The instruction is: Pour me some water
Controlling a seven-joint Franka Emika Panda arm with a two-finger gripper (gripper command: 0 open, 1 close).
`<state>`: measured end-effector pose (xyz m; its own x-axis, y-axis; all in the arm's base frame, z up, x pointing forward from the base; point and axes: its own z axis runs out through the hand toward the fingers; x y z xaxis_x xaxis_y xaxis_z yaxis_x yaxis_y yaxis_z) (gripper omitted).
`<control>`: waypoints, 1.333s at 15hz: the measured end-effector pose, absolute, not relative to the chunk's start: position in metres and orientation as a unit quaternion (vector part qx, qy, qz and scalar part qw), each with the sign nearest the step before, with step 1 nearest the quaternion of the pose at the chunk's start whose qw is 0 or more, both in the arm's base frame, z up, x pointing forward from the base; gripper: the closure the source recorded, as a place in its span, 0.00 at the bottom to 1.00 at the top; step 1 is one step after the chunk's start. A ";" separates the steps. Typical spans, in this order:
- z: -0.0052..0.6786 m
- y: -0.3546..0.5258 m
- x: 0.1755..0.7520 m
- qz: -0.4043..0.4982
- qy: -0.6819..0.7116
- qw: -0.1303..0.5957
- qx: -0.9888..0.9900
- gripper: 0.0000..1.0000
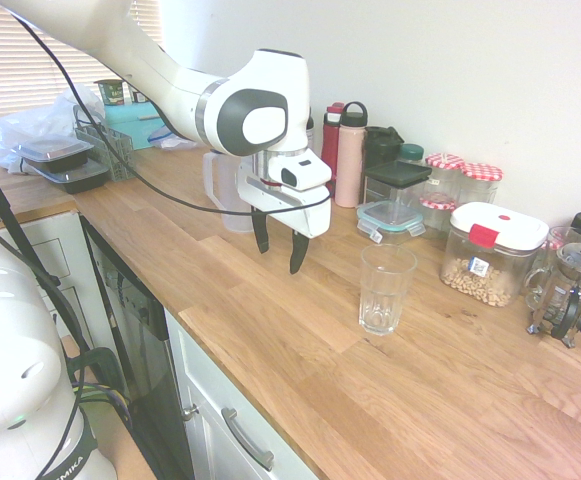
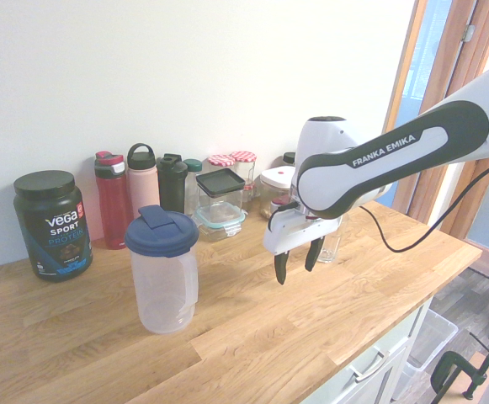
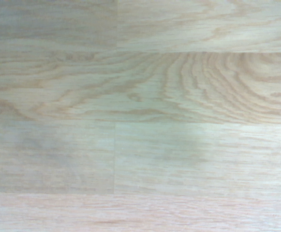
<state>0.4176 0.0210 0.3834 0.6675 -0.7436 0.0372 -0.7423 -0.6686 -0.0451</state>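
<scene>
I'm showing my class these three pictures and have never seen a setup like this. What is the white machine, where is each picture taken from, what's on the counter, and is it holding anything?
It is a white robot arm; its tool hangs open over a wooden counter, pointing down and holding nothing. Two pictures come from cameras on opposite sides of the counter. The third comes from a camera on the arm's wrist and shows only bare wood. On the counter stand a clear pitcher with a blue lid, an empty drinking glass, and bottles, jars and containers along the wall.
</scene>
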 end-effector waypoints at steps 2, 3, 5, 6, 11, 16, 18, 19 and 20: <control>0.382 0.021 0.418 -0.026 0.400 0.008 -0.916 0.00; 0.383 0.025 0.418 -0.032 0.395 0.006 -0.918 0.00; 0.392 0.044 0.418 -0.052 0.381 0.009 -0.923 0.00; 0.403 0.060 0.414 -0.066 0.371 0.011 -0.926 0.00; 0.466 0.157 0.362 -0.135 0.334 0.033 -0.932 0.00; 0.464 0.233 0.353 -0.193 0.334 0.067 -0.920 0.00; 0.457 0.260 0.370 -0.229 0.334 0.080 -0.911 0.00; 0.455 0.265 0.384 -0.240 0.338 0.080 -0.907 0.00; 0.454 0.267 0.400 -0.245 0.341 0.076 -0.905 0.00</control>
<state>0.4002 0.2665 0.4544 0.6477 -0.6538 0.3913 -0.5798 -0.7561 -0.3036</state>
